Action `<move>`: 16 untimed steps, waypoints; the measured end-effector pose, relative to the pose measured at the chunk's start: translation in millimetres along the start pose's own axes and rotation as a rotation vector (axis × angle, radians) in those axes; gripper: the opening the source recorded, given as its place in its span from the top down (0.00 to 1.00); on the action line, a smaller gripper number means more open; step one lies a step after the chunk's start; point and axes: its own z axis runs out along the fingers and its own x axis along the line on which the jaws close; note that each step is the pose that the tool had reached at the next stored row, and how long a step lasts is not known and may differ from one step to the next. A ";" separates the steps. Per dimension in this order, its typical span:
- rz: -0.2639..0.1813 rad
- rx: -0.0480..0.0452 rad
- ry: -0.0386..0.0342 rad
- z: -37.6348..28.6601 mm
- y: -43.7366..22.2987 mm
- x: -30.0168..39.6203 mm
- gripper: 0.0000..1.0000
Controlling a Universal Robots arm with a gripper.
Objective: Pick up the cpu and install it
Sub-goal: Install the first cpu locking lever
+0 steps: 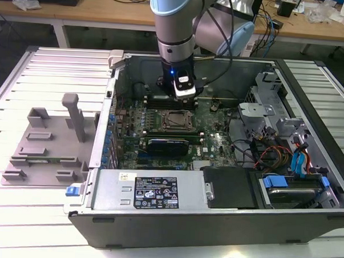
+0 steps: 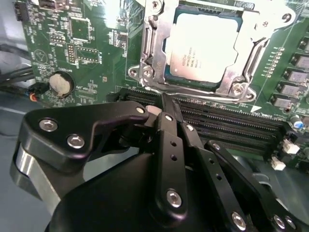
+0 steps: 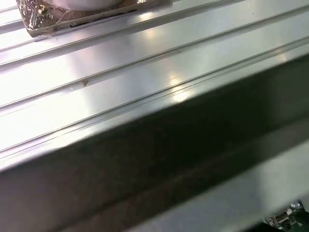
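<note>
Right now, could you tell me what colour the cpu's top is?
Shiny silver-grey, clearest in the second wrist view: cpu.

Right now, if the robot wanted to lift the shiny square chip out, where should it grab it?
Probably by two opposite thin edges of the cpu, coming straight down from above. It lies flat in the socket frame, which hems in its sides, so only the top is free. The end effector sits beside it, over the memory slots.

An open computer case (image 1: 225, 217) lies on my ribbed metal desk (image 1: 20, 214); a grey plastic fixture (image 1: 45, 152) sits beside it on the exterior view's left.
</note>
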 end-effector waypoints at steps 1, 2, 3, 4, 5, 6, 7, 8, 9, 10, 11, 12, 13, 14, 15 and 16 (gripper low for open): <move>0.000 0.0002 0.0000 -3.9 0.5 -0.6 0.89; 0.000 0.0002 0.0000 -9.8 1.4 -1.5 0.89; -0.001 0.0014 -0.0005 -10.3 1.5 -1.7 0.89; -0.001 0.0029 -0.0011 -10.4 1.3 -1.7 0.89; -0.001 0.0053 -0.0020 -10.5 0.3 -2.1 0.89; -0.001 0.0071 -0.0027 -11.2 -7.4 -4.7 0.89; -0.002 0.0071 -0.0029 -12.3 -15.9 -5.0 0.89; -0.001 0.0115 0.0029 -12.4 -16.9 -4.6 0.89; -0.001 0.0417 0.0460 -11.8 -16.8 -4.8 0.89; -0.005 0.0488 0.0439 -11.7 -16.6 -5.1 0.89; -0.027 0.0561 0.0431 -11.5 -16.6 -5.3 0.89; -0.062 0.0582 0.0443 -11.6 -16.7 -5.3 0.89; -0.085 0.0567 0.0462 -11.5 -16.6 -5.3 0.89; -0.102 0.0553 0.0476 -11.5 -16.6 -5.2 0.89; -0.134 0.0526 0.0503 -11.4 -16.6 -5.2 0.89; -0.203 0.0482 0.0558 -11.4 -16.6 -5.2 0.89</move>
